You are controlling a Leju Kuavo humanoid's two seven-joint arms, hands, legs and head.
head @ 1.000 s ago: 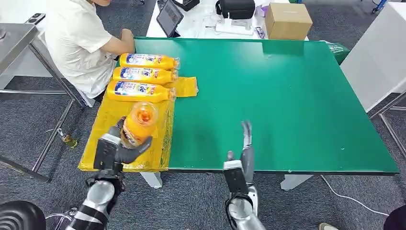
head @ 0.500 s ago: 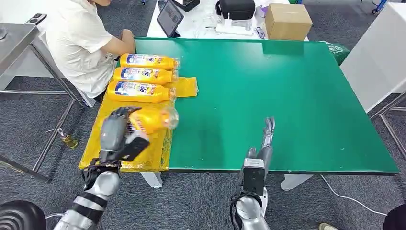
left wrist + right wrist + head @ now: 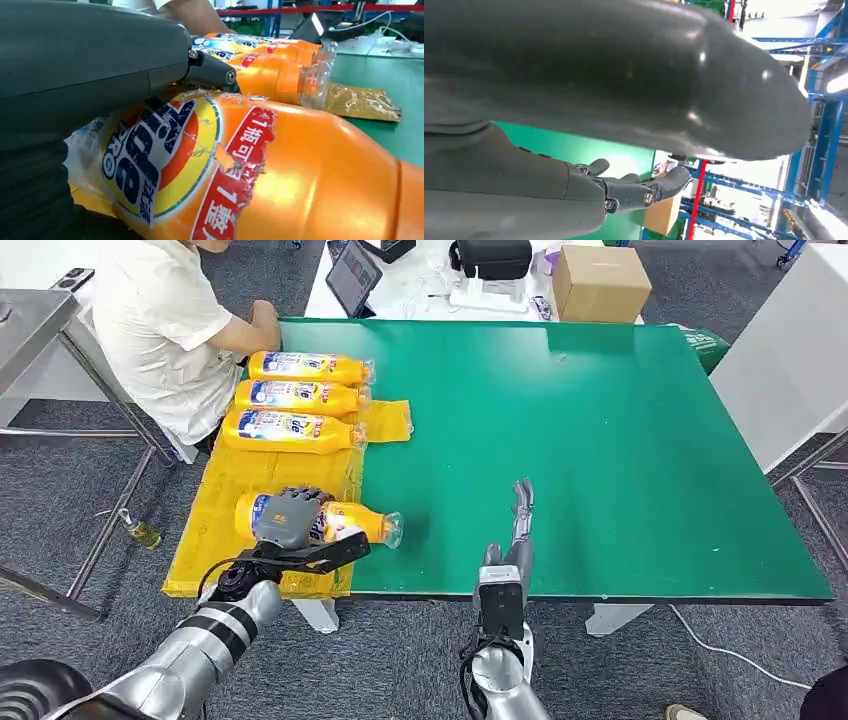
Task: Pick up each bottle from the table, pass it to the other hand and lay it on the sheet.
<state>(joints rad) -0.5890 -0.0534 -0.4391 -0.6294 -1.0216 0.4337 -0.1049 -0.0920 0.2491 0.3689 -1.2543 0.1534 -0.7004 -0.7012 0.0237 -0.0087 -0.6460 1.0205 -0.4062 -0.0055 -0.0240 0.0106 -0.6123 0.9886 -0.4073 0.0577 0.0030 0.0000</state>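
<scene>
In the head view we saw our left hand point(image 3: 290, 520) grasping an orange bottle point(image 3: 350, 524) just over the yellow sheet point(image 3: 225, 480) at seven o'clock, our right hand point(image 3: 515, 530) released, fingers straight, while the left wrist view showed its label point(image 3: 165, 155) close up.

Up close on the left wrist view, the orange bottle point(image 3: 280, 175) carries a round logo point(image 3: 150, 155) with big blue letters, seemingly "ide", and "PRO" curving along its rim. Beside it, a torn red banner point(image 3: 235, 170) shows the numeral "1" and Chinese characters. From the head view, the labels on the three bottles point(image 3: 295, 398) are too small to read.
</scene>
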